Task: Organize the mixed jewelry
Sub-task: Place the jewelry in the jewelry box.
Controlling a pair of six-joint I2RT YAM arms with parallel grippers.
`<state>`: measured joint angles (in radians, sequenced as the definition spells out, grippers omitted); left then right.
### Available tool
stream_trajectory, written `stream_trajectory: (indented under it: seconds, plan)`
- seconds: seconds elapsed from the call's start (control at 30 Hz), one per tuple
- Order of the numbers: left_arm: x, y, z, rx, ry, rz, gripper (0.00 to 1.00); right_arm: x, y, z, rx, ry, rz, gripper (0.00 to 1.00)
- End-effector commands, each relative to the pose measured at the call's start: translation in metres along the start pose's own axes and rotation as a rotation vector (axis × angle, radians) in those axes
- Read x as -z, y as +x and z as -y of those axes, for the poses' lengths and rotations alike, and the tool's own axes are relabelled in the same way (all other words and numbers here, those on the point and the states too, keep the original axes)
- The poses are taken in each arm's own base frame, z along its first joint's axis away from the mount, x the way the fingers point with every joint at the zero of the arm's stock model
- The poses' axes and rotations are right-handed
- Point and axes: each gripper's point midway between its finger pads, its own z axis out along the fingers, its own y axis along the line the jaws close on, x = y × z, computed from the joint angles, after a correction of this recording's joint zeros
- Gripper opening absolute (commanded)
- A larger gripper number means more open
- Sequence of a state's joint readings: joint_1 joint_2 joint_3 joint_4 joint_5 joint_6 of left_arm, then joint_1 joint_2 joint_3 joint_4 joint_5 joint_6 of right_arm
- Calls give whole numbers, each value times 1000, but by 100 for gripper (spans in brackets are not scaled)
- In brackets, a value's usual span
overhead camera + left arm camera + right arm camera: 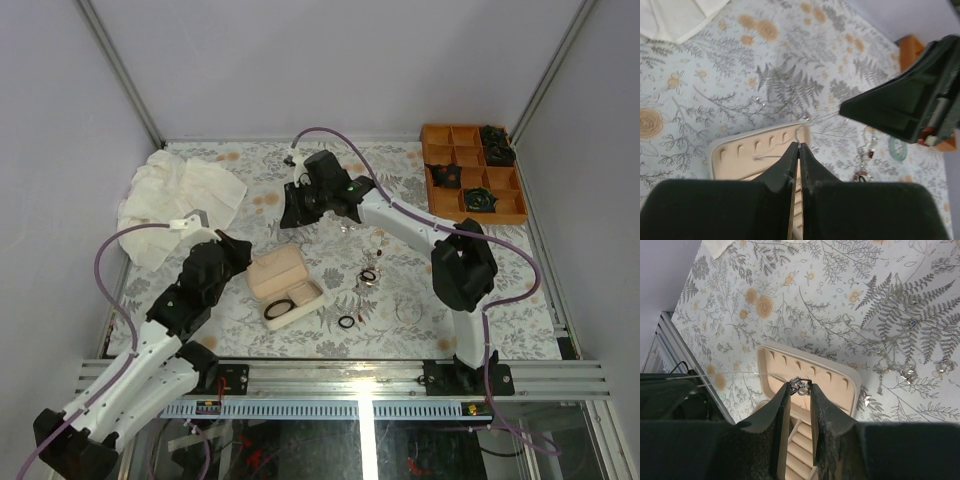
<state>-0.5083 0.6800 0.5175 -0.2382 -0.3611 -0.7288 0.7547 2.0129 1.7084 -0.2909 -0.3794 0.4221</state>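
Observation:
A thin silvery chain (822,116) is stretched taut between my two grippers above the open beige jewelry box (285,285). My left gripper (800,146) is shut on one end of the chain, over the box lid (740,155). My right gripper (801,386) is shut on a small dark ornate pendant (801,385) at the other end, over the lid (840,380). In the top view the left gripper (243,252) is just left of the box and the right gripper (292,213) is behind it. A black bangle (278,309) lies in the box. Black rings (369,276) (346,321) lie on the cloth to its right.
An orange compartment tray (470,170) with dark rosettes stands at the back right. A crumpled white cloth (175,195) lies at the back left. Small sparkly pieces (907,372), red earrings (870,155) and a teal bracelet (897,149) lie right of the box.

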Motion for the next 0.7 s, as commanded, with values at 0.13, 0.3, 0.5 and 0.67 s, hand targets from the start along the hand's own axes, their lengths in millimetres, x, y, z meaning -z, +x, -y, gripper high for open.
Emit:
stream_trajectory:
  seconds: [0.13, 0.3, 0.5, 0.67]
  plan:
    - [21, -28, 10, -7, 22, 42, 0, 37, -32, -62, 92, -89, 94, 16]
    - [23, -26, 10, -3, 25, 36, 0, 39, -22, -70, 102, -94, 83, 16]
    - [20, -15, 0, -2, 7, 19, 0, 33, -2, -68, 88, -90, 56, 16]
    - [9, 1, -10, -5, -20, -4, 0, 23, 6, -61, 79, -83, 37, 16]
